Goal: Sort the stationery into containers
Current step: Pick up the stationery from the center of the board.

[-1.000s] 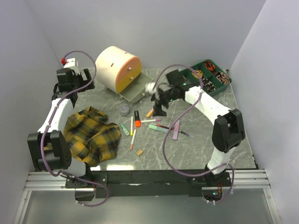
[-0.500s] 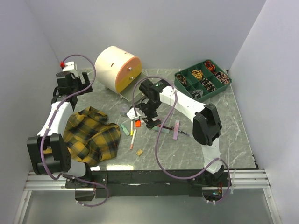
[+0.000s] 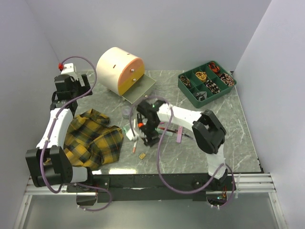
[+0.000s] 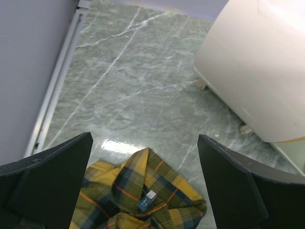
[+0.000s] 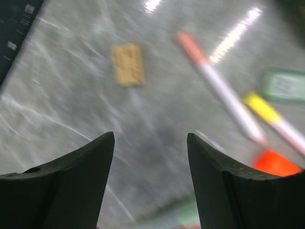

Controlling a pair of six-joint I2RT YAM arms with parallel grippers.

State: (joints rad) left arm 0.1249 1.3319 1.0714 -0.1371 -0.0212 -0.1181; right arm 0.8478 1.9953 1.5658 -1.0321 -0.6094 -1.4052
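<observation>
The cream drum chest (image 3: 116, 67) stands at the back left, orange front (image 3: 129, 77) facing right, with a lower drawer (image 3: 141, 90) pulled out. The stationery lies mid-table: a clear pot (image 3: 126, 113), a pink marker (image 3: 179, 133), a tan block (image 3: 141, 155) and several pens. My right gripper (image 3: 149, 139) hovers open and empty low over them. Its wrist view shows the gripper (image 5: 150, 136), the tan block (image 5: 127, 64), a pink-capped pen (image 5: 219, 88), a yellow-capped pen (image 5: 276, 119) and an orange highlighter (image 5: 275, 162). My left gripper (image 3: 76, 88) is open and empty, left of the chest (image 4: 257, 62).
A yellow-black plaid cloth (image 3: 93, 136) lies at the front left, and also shows under the left gripper (image 4: 143, 195). A green compartment tray (image 3: 207, 82) with small parts stands at the back right. White walls close in on three sides.
My right arm has swung from near the open drawer forward and left, down over the pens beside the tan block. My left arm has shifted slightly left.
</observation>
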